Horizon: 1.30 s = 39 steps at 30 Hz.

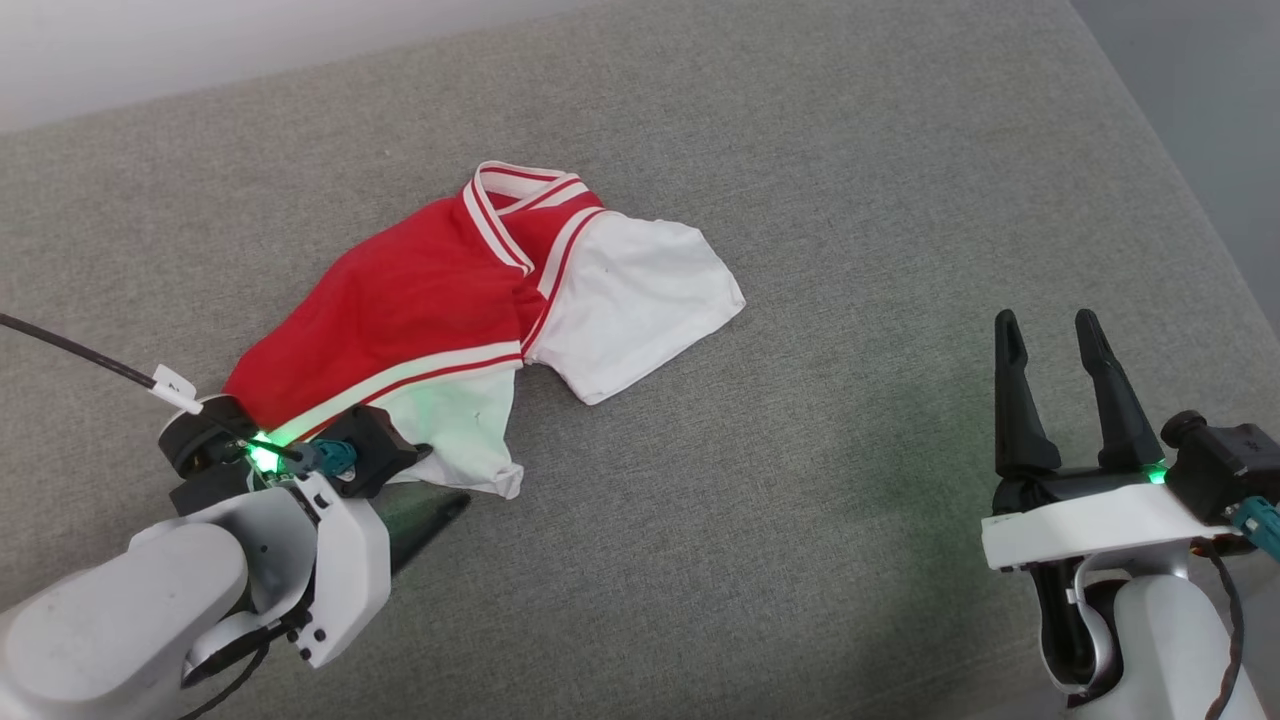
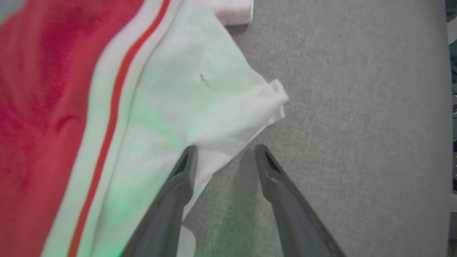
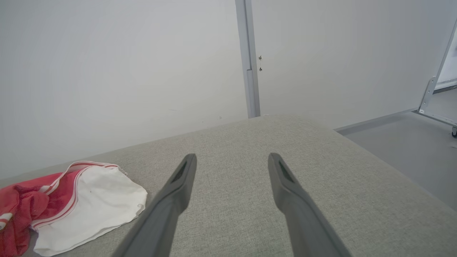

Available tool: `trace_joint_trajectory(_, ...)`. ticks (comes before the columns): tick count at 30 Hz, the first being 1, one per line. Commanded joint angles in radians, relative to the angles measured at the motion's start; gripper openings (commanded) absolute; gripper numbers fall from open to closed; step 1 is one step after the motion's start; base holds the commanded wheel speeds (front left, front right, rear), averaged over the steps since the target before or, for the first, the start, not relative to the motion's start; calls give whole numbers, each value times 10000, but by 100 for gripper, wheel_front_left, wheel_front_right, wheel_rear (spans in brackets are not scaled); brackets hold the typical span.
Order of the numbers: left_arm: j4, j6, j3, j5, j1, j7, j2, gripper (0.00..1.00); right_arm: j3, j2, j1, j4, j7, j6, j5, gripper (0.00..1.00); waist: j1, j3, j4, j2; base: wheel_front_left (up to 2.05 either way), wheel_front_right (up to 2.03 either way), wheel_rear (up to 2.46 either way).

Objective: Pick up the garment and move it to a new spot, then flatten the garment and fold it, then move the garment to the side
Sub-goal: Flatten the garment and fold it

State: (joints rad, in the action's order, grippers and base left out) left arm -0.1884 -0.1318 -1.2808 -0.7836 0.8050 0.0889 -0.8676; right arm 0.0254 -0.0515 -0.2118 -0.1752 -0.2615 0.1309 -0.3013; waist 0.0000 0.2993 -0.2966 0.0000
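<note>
1. Toward the left of the grey upholstered surface (image 1: 800,500) lies the red soft-fabric T-shirt with white sleeves and striped trim (image 1: 400,310). It is crumpled and unfolded, with its collar pointing away from the robot.
2. At its near white sleeve (image 2: 200,100) the left gripper (image 2: 225,148) sits low with its fingers spread. One finger is over the sleeve's edge and the other over bare upholstery, and nothing is pinched yet.
3. Well apart on the right, the right gripper (image 1: 1045,325) hangs above the surface with its fingers wide and empty.
4. To my eye, the danger is a thin bite. If the fingers catch only the hem corner, the cloth could slip free on the lift. The T-shirt could also dangle from one sleeve and twist, making it harder to flatten. A finger pressed too low might snag the upholstery or push the sleeve away.
</note>
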Motion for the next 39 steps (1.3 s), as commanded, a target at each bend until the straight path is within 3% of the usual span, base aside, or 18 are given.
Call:
trace_joint_trajectory(1, -93, 25, 4, 104, -42, -37, 45, 49, -24, 0, -104, 27, -51, -3, -65, 100, 0, 15, -17, 0, 0, 0, 0)
trace_joint_trajectory(3, -234, 25, -1, 169, -38, -70, 88, 42, -32, -2, -127, 27, -51, -3, -56, 100, 0, 28, -39, 0, 0, 0, 0)
trace_joint_trajectory(4, -353, 25, -2, 236, 11, -85, 101, 29, -30, -2, -147, 30, -51, -3, -66, 100, 0, 30, -46, 0, 0, 0, 0)
trace_joint_trajectory(5, -424, 25, -9, 278, 14, -71, 136, 0, -34, 0, -168, 34, -51, -3, -75, 100, 0, 30, -50, 0, 0, 0, 0)
trace_joint_trajectory(10, -627, 25, -6, -10, 200, -520, 303, 0, 14, 0, -161, 57, -51, -3, -100, 100, 0, 8, -1, 0, 0, 0, 0)
trace_joint_trajectory(13, -527, 25, 9, -1064, 439, -1004, 311, 0, 75, -1, -60, 58, -51, -3, -105, 100, 0, -36, 93, 0, 0, 0, 0)
trace_joint_trajectory(17, 10, 25, 173, -3700, 862, -1862, 53, 0, 173, -1, 70, 74, -51, -3, -100, 100, 0, -88, 246, 0, 0, 0, 0)
trace_joint_trajectory(23, 412, 25, 1301, -7361, 939, -2560, -966, 0, 243, 0, 105, 67, -51, -3, -46, 100, 0, -154, 460, 0, 0, 0, 0)
trace_joint_trajectory(26, -552, 25, 1780, -8693, 628, -2469, -1283, 0, 218, -1, 75, 49, -51, -3, -12, 100, 0, -171, 518, 0, 0, 0, 0)
trace_joint_trajectory(30, -2373, 25, 2270, -9996, 247, -2055, -1148, 0, 125, -3, -43, 51, -51, -3, 25, 100, 0, -133, 500, 0, 0, 0, 0)
trace_joint_trajectory(39, -5683, 25, 2485, -10182, 188, -1550, -650, 0, -34, -3, -215, 152, -51, -3, 115, 100, 0, 170, 122, 0, 0, 0, 0)
